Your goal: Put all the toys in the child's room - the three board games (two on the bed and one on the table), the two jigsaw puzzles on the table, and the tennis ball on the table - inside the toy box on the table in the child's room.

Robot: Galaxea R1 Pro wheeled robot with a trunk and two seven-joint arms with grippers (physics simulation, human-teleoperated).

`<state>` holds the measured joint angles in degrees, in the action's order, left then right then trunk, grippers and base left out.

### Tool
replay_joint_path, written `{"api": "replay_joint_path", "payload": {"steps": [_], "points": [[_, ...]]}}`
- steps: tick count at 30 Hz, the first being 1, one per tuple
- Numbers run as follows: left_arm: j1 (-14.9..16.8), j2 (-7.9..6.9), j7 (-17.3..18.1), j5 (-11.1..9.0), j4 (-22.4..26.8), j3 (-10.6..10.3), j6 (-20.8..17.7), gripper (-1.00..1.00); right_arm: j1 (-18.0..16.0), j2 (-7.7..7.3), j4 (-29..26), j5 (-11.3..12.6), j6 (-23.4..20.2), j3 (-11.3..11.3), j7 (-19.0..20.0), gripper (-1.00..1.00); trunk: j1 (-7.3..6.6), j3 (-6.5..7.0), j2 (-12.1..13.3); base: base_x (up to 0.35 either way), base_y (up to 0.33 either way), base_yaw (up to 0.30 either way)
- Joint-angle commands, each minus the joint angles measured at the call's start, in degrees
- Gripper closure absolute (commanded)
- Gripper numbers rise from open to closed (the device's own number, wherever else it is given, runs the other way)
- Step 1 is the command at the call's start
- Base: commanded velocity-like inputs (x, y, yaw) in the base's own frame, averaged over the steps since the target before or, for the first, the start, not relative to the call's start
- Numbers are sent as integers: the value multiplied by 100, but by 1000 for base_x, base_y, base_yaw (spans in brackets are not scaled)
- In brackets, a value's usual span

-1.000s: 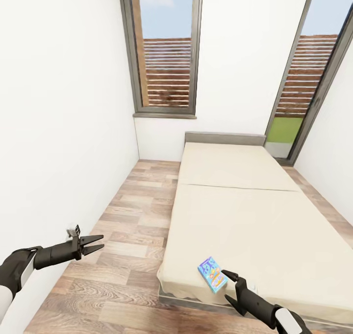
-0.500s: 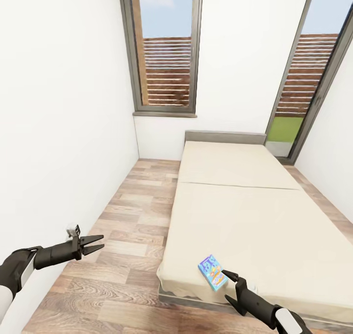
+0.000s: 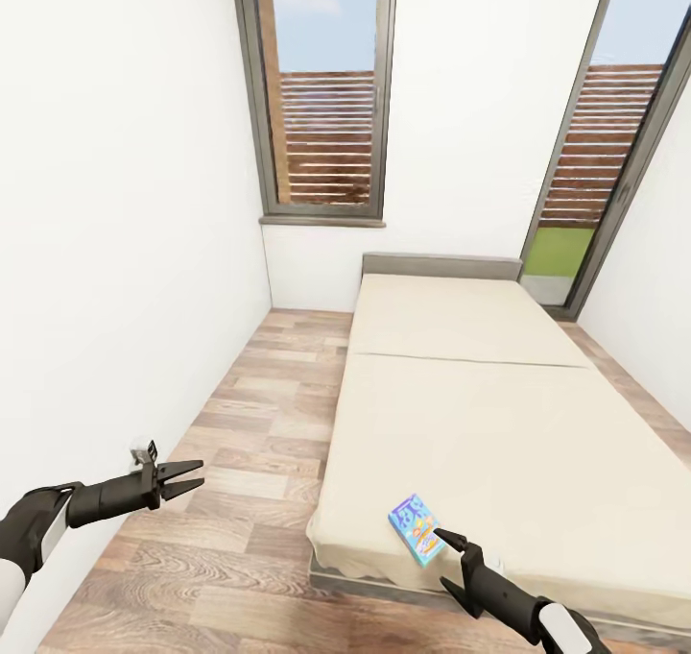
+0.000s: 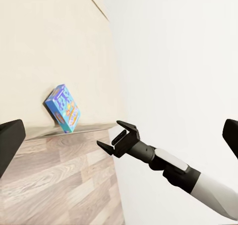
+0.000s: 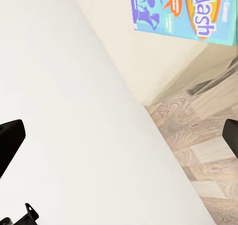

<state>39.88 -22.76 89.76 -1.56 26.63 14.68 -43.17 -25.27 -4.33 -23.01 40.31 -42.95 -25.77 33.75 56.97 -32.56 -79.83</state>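
A light blue cartoon board game [image 3: 416, 527] lies flat on the beige bed [image 3: 499, 423], close to the near left corner of the mattress. My right gripper [image 3: 448, 564] is open just short of that box, a little off the bed's foot edge, holding nothing. The right wrist view looks onto the same board game [image 5: 183, 12] from close by. Over the wooden floor beside the left wall, my left gripper [image 3: 190, 474] is open and empty. From the left wrist view I see the board game [image 4: 63, 108] on the mattress corner and the right gripper [image 4: 117, 138] near it.
A white wall [image 3: 115, 251] runs close along my left arm. A strip of wooden floor [image 3: 259, 423] lies between that wall and the bed. Two tall windows [image 3: 326, 97] stand in the far wall behind the grey headboard [image 3: 440, 268].
The whole view has shifted slightly: bed and board game sit a little higher in the picture, and the gap to my right gripper has hardly changed. Both arms keep their pose.
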Motion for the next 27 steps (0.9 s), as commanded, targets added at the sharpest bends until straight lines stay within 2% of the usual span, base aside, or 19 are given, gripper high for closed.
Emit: {"api": "replay_joint_path", "payload": {"steps": [1,27], "points": [[3,0,24,6,0,3,-60,-100,-7,3,2,-5,-37,-34,8,-100,22,-24,-45,0,0,0],[3,0,24,6,0,0,-54,-100,-5,2,-2,-5,-38,-34,9,-100,593,-491,-1087,0,0,0]]}}
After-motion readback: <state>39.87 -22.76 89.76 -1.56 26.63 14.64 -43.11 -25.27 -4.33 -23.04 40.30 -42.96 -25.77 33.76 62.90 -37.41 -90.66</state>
